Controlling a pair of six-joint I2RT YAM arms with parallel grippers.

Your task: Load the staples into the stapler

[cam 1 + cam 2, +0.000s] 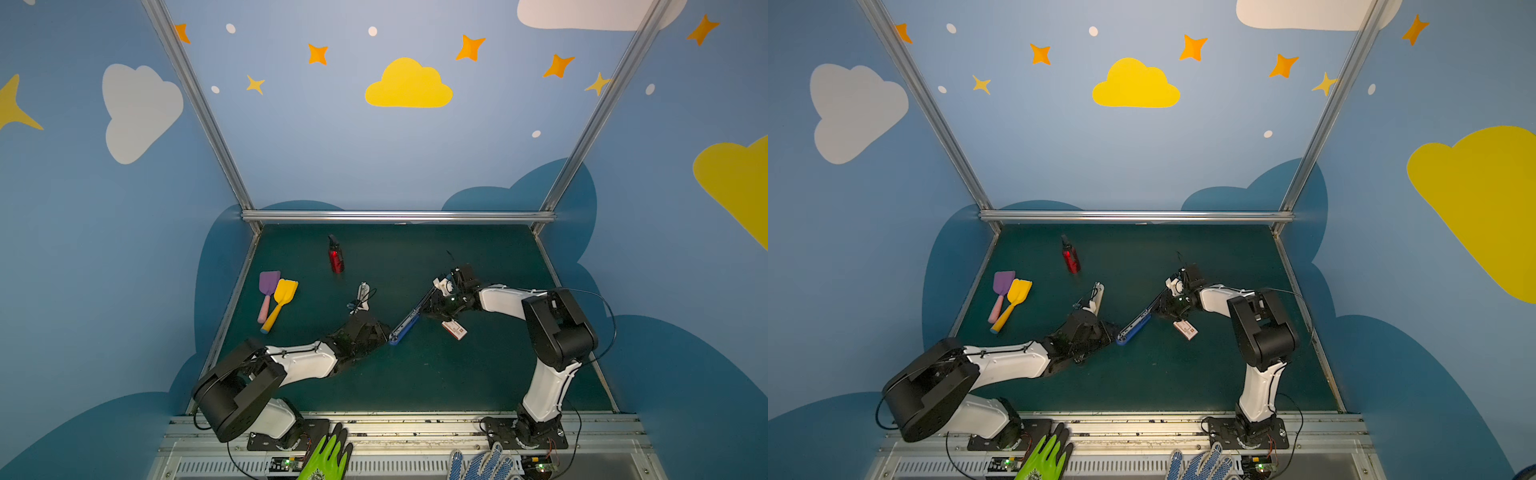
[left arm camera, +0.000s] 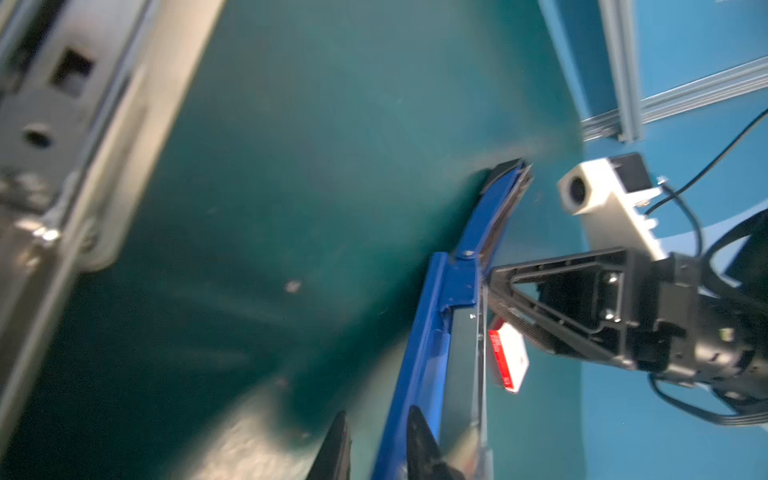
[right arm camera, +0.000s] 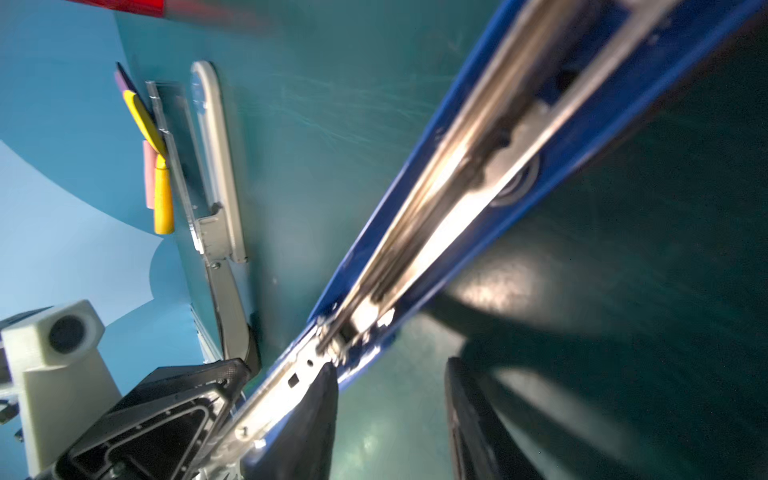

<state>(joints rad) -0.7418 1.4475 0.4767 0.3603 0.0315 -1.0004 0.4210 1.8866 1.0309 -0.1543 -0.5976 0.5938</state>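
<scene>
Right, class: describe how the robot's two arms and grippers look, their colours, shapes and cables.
Both the left arm and right arm have smooth white shell links between bulky black joint housings. Thin black cables loop alongside. The left gripper and right gripper have black tapering fingers on open triangular frames. A boxy white wrist camera sits by each.

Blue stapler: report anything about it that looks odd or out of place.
The blue metal stapler is splayed fully open in a long line, its shiny metal channel exposed. Nothing looks broken. The small white red-labelled box lies angled beside it.
</scene>
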